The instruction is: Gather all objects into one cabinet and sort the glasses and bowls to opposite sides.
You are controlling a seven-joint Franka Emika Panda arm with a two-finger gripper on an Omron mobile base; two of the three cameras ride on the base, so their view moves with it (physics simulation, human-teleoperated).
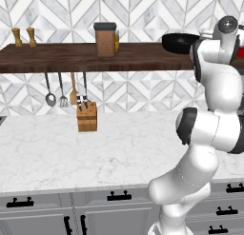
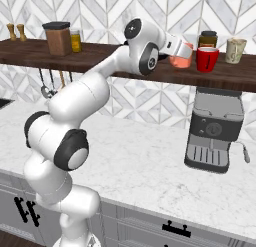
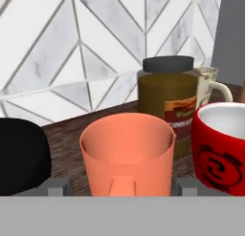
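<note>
The white arm reaches up to the dark brown wooden wall shelf (image 2: pixel 100 53), with its gripper (image 2: pixel 181 55) at the shelf's right-hand stretch. In the hand view the two small dark fingertips (image 3: pixel 57 186) stand apart, one on each side of the small salmon-orange cylindrical cup (image 3: pixel 127 154), with a gap visible between each tip and the cup wall; the jaws are spread and not clamped on it. The cup stands upright on the shelf, open end up, and in the right base view it sits (image 2: pixel 180 60) just in front of the hand.

Just beside the cup, toward the right end of the shelf, stands a glossy red mug with a white interior (image 2: pixel 207 59). Behind the two is a brown glass jar with a dark lid (image 3: pixel 167 103), and beyond that a cream ceramic mug with a handle (image 2: pixel 235 50). On the cup's other side is the wide shallow glossy black bowl (image 1: pixel 180 42), resting on the shelf near the arm's upper link.

Further toward the left end of the shelf stands a tall brown canister with a dark lid (image 1: pixel 105 39), and at the far left end two small wooden shakers (image 1: pixel 24 36).

Below, on the white marble counter (image 1: pixel 95 148), a wooden knife block (image 1: pixel 86 116) sits near the back edge, and a grey espresso machine (image 2: pixel 214 128) stands toward the right.
</note>
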